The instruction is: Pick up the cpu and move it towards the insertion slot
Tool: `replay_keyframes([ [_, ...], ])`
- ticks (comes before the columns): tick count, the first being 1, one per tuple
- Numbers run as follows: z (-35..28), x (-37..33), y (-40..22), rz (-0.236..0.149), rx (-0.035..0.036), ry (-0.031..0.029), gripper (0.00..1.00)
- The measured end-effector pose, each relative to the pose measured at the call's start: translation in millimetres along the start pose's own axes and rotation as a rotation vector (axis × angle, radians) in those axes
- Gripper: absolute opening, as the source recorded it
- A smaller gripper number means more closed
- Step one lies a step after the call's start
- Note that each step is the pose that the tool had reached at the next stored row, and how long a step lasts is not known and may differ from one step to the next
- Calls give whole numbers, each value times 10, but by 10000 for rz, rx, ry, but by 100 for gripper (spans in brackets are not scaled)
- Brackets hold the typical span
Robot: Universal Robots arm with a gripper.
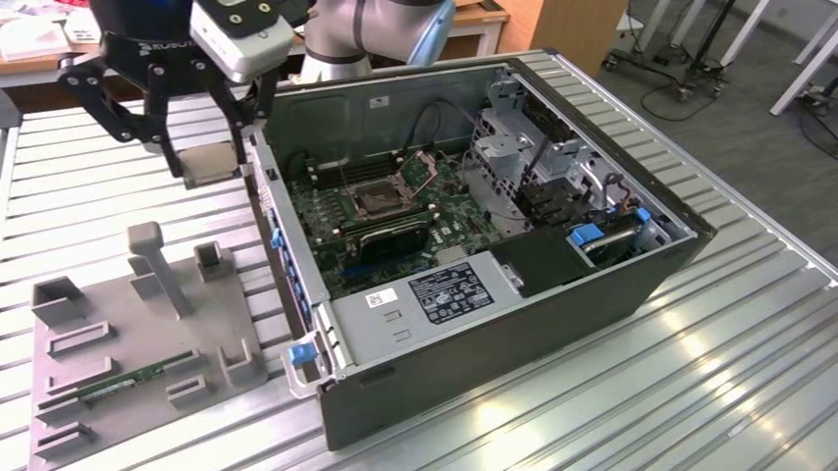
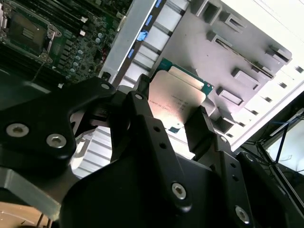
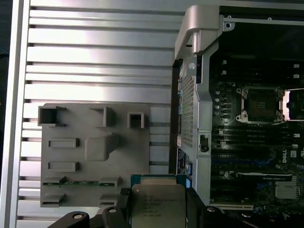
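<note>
Gripper (image 1: 196, 157): black, raised above the tabletop (image 1: 733, 392), just outside the case (image 1: 524, 324) wall on the exterior view's left. Jaws pinching the cpu.

Cpu (image 1: 210, 164): in the exterior view a flat beige-grey square held clear of the tabletop. Both wrist views add the silver lid and green edge; one black finger (image 2: 199, 128) bears on one side, and a second on the opposite side.

Slot (image 1: 377, 199): square socket, metal frame, dark centre, on the green board inside the open case; well apart from the cpu, with the case wall between. Seen also in the second wrist view (image 2: 28, 33) and the first wrist view (image 3: 260, 102).

Fixture (image 1: 144, 343): grey plate with upright blocks and pockets, lying on the tabletop beside the case. The first wrist view shows it from above, below the held cpu.

Memory stick (image 1: 131, 380): long, green, lying in a fixture pocket.

Case interior: black memory slots either side of the socket, cables, drive cage, silver power supply (image 1: 433, 304) nearest the front.

Background: floor and trolley wheels beyond the tabletop.
</note>
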State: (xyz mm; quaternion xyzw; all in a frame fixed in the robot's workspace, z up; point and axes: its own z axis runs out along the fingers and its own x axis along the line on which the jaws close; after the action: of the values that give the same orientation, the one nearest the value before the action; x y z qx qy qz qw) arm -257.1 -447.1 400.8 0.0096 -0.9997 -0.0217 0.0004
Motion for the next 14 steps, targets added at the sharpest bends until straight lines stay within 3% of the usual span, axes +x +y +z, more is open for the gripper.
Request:
replay_keyframes([
  [7,1,-234,-5,0,0,0,55],
  [14,2,-425,-8,0,-1,-1,55],
])
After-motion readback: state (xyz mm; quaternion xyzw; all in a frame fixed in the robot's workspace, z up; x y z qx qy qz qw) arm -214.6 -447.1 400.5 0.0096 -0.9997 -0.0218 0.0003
